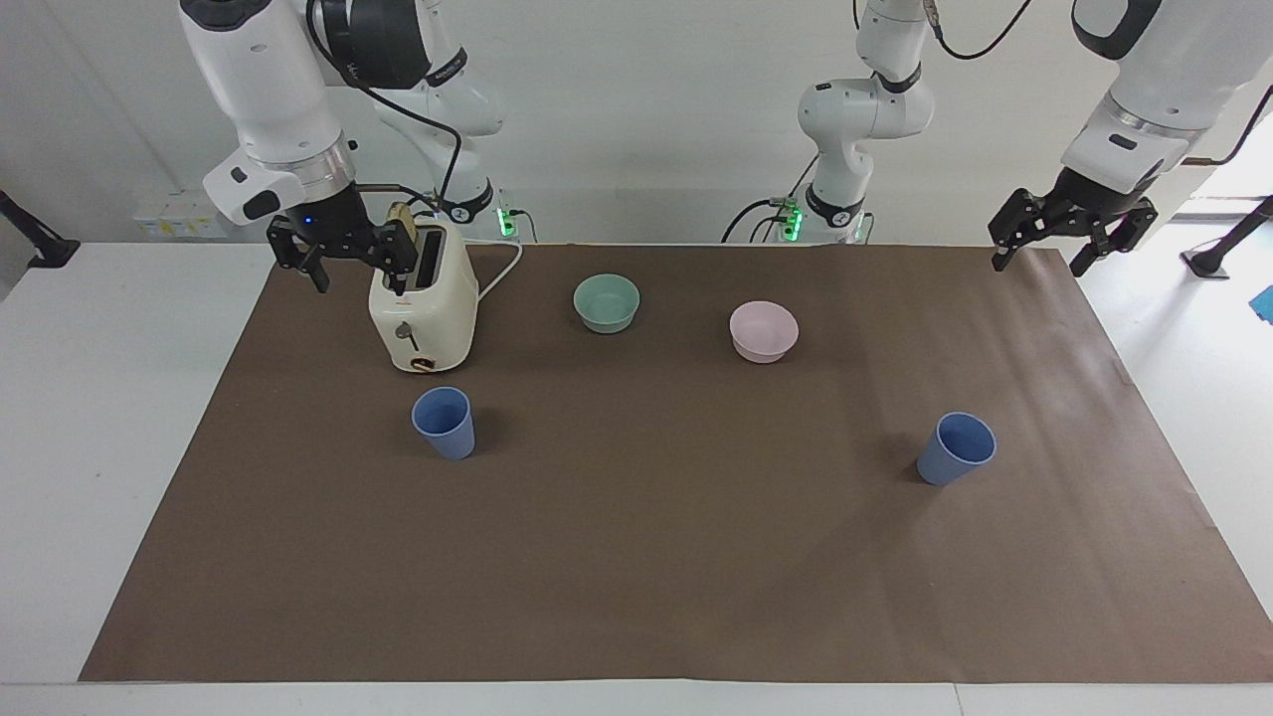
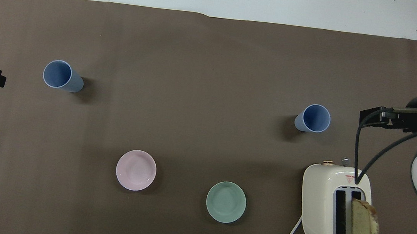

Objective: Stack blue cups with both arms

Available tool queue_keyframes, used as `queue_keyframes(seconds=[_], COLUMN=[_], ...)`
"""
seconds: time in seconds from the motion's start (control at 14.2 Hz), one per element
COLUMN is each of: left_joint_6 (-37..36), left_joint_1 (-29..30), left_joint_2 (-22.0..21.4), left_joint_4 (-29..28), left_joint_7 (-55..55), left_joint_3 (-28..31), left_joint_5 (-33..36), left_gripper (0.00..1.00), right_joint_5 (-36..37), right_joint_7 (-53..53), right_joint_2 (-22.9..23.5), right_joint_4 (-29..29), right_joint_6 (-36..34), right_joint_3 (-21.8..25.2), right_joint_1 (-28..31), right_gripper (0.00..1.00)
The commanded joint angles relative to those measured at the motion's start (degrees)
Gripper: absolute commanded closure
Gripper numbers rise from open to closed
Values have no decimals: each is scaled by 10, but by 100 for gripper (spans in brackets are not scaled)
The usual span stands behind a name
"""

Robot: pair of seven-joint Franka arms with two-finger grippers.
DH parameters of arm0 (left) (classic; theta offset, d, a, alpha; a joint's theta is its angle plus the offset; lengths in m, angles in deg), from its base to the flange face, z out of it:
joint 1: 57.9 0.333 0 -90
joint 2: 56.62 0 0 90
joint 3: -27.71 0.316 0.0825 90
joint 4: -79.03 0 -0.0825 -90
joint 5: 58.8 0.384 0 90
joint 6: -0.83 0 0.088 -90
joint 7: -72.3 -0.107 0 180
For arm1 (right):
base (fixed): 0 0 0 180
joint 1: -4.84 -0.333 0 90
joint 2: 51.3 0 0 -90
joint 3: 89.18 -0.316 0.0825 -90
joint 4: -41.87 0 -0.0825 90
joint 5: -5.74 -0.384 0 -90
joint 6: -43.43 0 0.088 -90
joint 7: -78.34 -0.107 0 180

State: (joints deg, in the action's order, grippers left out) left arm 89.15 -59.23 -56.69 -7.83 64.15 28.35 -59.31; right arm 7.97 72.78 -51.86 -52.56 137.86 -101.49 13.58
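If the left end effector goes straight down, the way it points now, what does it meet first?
Most likely the brown mat, near the blue cup at the left arm's end; depth is unclear. The left end effector hangs open over the mat.

The right arm [image 1: 264, 80] comes down from the robots' end, wrist pointing down, and its end effector [image 1: 343, 267] hangs in the air with its fingers spread, holding nothing. The left arm [image 1: 1144, 70] slants down at its own end of the desk; its end effector [image 1: 1066, 244] hangs above the mat, fingers spread and empty.
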Motion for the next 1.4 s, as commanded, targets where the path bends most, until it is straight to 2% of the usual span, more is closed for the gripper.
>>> queue_keyframes(seconds=[0.0, 0.84, 1.33], left_joint_6=[15, 26, 48], left_joint_1=[-1, 0, 4], left_joint_2=[-12, -13, -15], left_joint_4=[-16, -19, -44], left_joint_7=[-3, -5, -12], left_joint_3=[4, 5, 7], left_joint_5=[-4, -12, -12], left_gripper=[0, 0, 0], right_joint_5=[-6, -6, -6], right_joint_7=[18, 19, 19], right_joint_2=[-15, -16, -15], right_joint_4=[-19, -19, -19], right_joint_6=[13, 13, 13], right_joint_3=[-3, -3, -3], right_joint_1=[10, 10, 10], right_gripper=[0, 0, 0])
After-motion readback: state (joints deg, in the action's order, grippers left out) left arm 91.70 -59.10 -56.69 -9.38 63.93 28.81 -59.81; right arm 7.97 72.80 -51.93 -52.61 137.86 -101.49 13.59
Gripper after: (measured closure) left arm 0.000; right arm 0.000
